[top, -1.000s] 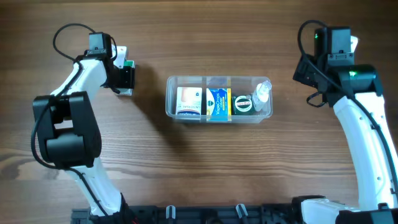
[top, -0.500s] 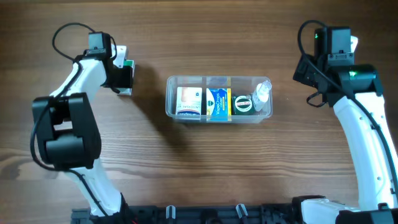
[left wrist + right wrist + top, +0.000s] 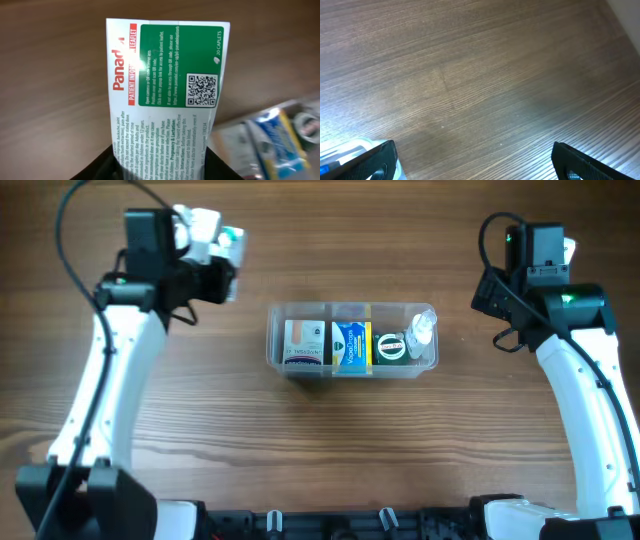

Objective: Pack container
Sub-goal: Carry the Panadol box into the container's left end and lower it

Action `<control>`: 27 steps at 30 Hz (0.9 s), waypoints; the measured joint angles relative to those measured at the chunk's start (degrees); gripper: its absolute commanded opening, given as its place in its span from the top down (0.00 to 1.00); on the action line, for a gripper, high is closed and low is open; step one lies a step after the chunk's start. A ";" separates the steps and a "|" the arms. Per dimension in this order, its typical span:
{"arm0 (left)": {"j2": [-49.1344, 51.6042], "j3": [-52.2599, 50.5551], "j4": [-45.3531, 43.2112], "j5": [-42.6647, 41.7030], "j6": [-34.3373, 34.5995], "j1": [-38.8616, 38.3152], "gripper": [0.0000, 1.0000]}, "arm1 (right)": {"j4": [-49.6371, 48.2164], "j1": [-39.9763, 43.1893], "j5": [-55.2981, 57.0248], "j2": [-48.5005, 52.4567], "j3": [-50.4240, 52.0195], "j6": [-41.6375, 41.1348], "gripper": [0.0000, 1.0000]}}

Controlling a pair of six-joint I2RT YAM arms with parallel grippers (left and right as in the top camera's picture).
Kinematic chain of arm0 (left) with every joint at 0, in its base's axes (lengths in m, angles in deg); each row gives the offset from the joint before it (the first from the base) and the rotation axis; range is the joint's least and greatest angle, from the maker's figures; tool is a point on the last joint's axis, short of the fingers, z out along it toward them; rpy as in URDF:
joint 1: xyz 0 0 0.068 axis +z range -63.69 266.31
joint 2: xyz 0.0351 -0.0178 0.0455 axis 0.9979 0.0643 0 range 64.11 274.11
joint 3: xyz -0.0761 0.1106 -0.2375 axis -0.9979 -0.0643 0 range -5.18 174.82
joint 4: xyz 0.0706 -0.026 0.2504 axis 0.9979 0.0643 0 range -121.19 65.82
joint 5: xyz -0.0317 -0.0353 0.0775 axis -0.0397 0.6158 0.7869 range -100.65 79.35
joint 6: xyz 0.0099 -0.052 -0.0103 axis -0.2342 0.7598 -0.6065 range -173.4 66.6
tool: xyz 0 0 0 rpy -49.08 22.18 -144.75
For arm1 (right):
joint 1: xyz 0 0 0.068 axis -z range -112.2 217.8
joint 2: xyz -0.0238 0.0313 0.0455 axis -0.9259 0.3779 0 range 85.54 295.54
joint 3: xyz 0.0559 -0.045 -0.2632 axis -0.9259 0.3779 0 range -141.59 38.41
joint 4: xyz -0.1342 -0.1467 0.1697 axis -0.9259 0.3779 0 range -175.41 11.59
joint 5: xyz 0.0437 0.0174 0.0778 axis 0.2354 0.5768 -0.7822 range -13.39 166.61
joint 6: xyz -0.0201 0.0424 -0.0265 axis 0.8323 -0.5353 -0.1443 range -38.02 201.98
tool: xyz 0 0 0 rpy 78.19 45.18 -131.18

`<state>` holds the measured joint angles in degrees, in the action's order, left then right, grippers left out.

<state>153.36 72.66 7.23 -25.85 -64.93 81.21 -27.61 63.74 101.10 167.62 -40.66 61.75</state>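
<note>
Left gripper (image 3: pixel 162 169) is clamped on a white-and-green Panadol box (image 3: pixel 165 85), held over the wooden table (image 3: pixel 300 450) near the container's (image 3: pixel 350 308) far left corner, apart from it. The container sits mid-table between the two arms. Side by side in it are an orange-and-white box (image 3: pixel 304 343), a blue-and-yellow box (image 3: pixel 351 345), a dark green pack (image 3: pixel 390 348) and a small clear bottle (image 3: pixel 421 330). The right gripper (image 3: pixel 475 165) has its fingers spread wide over bare wood, beyond the container's right end.

2 white arms (image 3: pixel 100 390), black joints (image 3: pixel 500 295) and cables (image 3: pixel 483 235), black right gripper (image 3: pixel 474 145).
</note>
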 measured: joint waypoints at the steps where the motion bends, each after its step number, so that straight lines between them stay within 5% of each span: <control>1: -0.85 0.00 0.02 -0.39 0.00 -2.08 0.53 | 0.00 0.00 0.00 0.00 0.00 0.00 0.00; 11: -1.25 0.00 9.40 -0.94 -10.58 -20.90 0.51 | 0.00 0.00 0.00 0.00 0.00 0.00 0.00; 20: 5.70 0.00 12.28 0.37 -22.43 -22.49 0.44 | 0.00 0.00 0.00 0.00 0.00 0.00 0.00; 27: 11.98 0.00 9.79 0.74 -24.44 -22.49 0.45 | 0.00 0.00 0.00 0.00 0.00 0.00 0.00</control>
<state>165.34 72.66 17.02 -25.11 -89.37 58.72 -27.61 63.74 101.10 167.62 -40.66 61.75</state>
